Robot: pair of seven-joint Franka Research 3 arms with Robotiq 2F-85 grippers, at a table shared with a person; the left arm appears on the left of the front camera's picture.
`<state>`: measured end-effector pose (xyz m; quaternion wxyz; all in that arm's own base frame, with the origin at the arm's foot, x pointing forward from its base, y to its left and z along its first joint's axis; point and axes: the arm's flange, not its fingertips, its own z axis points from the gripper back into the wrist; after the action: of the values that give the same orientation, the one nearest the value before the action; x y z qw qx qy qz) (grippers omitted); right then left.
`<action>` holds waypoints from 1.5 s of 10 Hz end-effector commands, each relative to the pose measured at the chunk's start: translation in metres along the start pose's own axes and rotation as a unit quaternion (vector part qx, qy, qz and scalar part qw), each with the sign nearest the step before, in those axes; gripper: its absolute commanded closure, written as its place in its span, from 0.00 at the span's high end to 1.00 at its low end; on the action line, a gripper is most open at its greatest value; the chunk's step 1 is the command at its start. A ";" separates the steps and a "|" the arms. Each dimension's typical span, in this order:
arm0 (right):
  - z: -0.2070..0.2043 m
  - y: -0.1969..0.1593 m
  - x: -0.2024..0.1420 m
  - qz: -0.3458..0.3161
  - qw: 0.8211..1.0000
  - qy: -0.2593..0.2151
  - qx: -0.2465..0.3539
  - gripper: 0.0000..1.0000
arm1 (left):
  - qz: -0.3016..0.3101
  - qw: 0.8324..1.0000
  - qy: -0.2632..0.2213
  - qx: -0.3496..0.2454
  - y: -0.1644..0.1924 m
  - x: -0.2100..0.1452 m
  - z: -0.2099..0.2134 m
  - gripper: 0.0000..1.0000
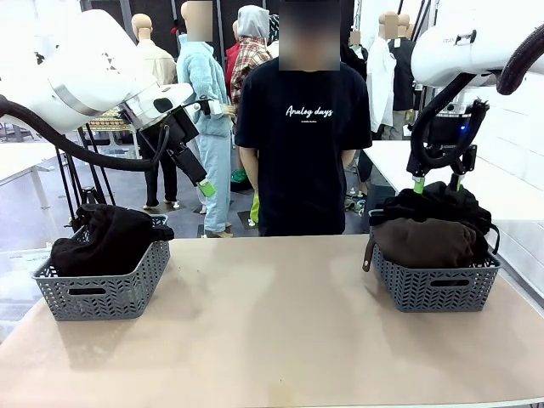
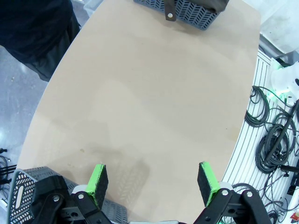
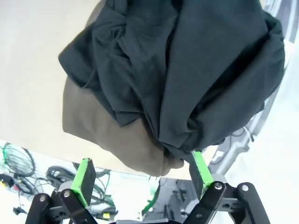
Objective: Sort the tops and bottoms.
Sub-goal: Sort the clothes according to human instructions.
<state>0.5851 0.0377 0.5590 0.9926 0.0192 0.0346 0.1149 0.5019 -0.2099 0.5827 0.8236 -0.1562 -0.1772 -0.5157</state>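
Over the right grey plastic basket (image 1: pixel 435 287), the right gripper (image 1: pixel 439 180) stands wide open and empty above the black fabric garment (image 1: pixel 442 201); it should be lifted straight clear, unsnagged.

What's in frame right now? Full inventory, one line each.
baskets: 2, grey; left basket at table's left, right basket at right
dark garment: 1, dark brown-black, in left basket
black garment: 1, on top in right basket
brown garment: 1, under the black one in right basket
table: 1, tan
cables: black, floor beside table
person: 1, black T-shirt, far side
left gripper: open, above table, just right of left basket
right gripper: open, just over black garment
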 end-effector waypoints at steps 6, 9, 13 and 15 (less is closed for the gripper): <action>-0.005 -0.005 0.001 -0.004 1.000 0.004 0.002 1.00 | 0.000 1.000 -0.002 0.001 -0.001 -0.001 0.002 1.00; -0.005 -0.005 0.001 -0.004 1.000 0.004 0.002 1.00 | 0.000 1.000 -0.002 0.001 -0.001 -0.001 0.002 1.00; -0.005 -0.005 0.001 -0.004 1.000 0.004 0.002 1.00 | 0.000 1.000 -0.002 0.001 -0.001 -0.001 0.002 1.00; -0.005 -0.005 0.001 -0.004 1.000 0.004 0.002 1.00 | 0.000 1.000 -0.002 0.001 -0.001 -0.001 0.002 1.00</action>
<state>0.5869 0.0341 0.5548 0.9928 0.0192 0.0383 0.1118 0.5019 -0.2099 0.5827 0.8236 -0.1562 -0.1772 -0.5157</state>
